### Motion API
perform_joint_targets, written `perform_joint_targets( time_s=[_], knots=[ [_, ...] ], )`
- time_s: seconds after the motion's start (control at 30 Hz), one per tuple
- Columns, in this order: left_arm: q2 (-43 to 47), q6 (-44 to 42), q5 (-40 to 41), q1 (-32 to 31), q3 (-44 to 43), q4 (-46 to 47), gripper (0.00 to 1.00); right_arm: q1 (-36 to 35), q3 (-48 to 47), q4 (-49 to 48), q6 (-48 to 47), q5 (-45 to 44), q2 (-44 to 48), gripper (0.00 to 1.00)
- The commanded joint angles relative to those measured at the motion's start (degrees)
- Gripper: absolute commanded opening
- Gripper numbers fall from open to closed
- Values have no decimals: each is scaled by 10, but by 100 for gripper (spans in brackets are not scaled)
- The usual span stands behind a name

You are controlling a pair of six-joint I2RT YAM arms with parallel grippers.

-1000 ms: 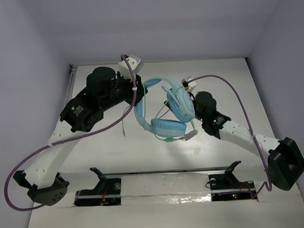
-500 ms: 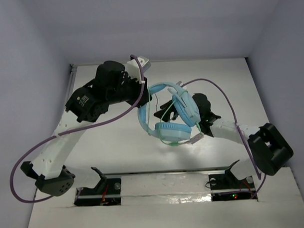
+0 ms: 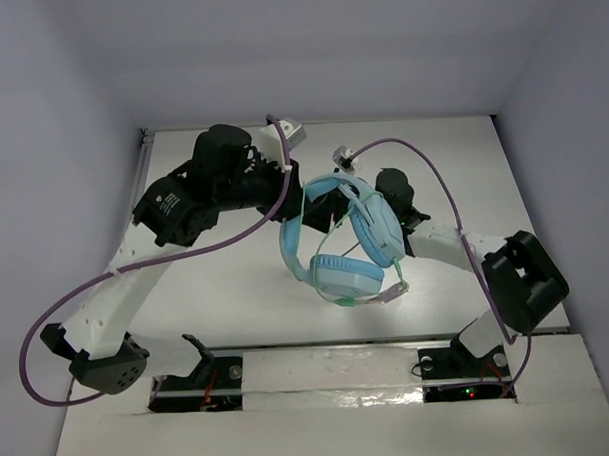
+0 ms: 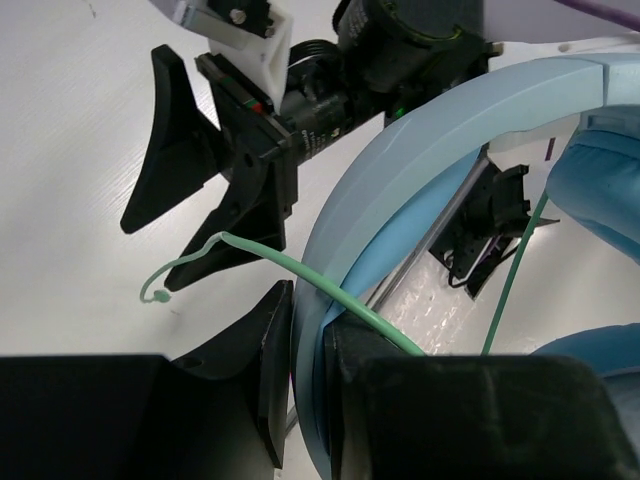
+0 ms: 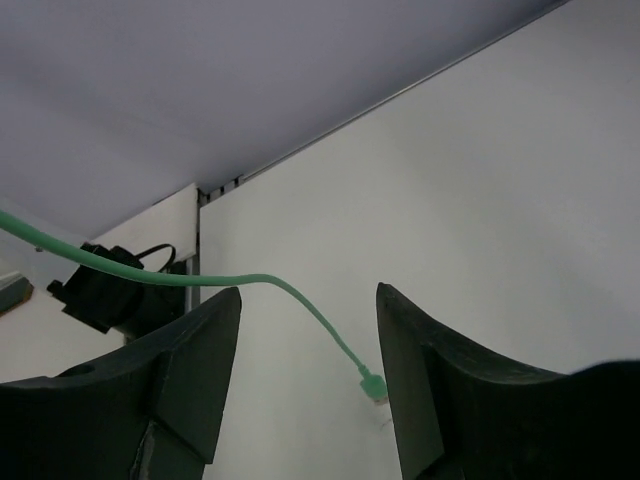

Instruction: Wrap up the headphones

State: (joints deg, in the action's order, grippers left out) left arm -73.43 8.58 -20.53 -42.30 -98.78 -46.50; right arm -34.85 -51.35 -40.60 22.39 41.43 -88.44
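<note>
The light blue headphones (image 3: 348, 274) hang above the middle of the table, earcups low, band (image 3: 290, 238) arching up to the left. My left gripper (image 3: 298, 198) is shut on the band (image 4: 420, 140), which is pinched between its jaws (image 4: 310, 330). The pale-green cable (image 4: 300, 268) crosses that grip and its loose end droops over the table. My right gripper (image 5: 310, 300) is open just behind the earcups; its black fingers (image 4: 170, 150) hold nothing. The cable (image 5: 250, 278) passes freely in front of it, and the plug (image 5: 373, 386) hangs between the fingers.
Thick purple arm cables (image 3: 185, 252) loop over both arms. White enclosure walls close in the table on the left, right and far sides. A metal rail with two black brackets (image 3: 204, 354) (image 3: 465, 340) runs along the near edge.
My right gripper has gone from shut to open, and its arm has pulled in and swung toward the far side. The left arm has shifted the headphones slightly right and nearer.
</note>
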Motion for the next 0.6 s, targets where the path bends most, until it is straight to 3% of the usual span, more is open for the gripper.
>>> perform_joint_targets(
  time_s=[0.0,0.3,0.57],
  knots=[
    [20,30,-31,-1,-7,44,0,0,-20,-103,63,44,-14,62],
    [24,24,-27,-1,-1,47,0,0,-42,-182,133,73,-47,67],
    [18,26,-33,-1,-8,65,0,-28,-53,-251,190,95,-89,65]
  ],
)
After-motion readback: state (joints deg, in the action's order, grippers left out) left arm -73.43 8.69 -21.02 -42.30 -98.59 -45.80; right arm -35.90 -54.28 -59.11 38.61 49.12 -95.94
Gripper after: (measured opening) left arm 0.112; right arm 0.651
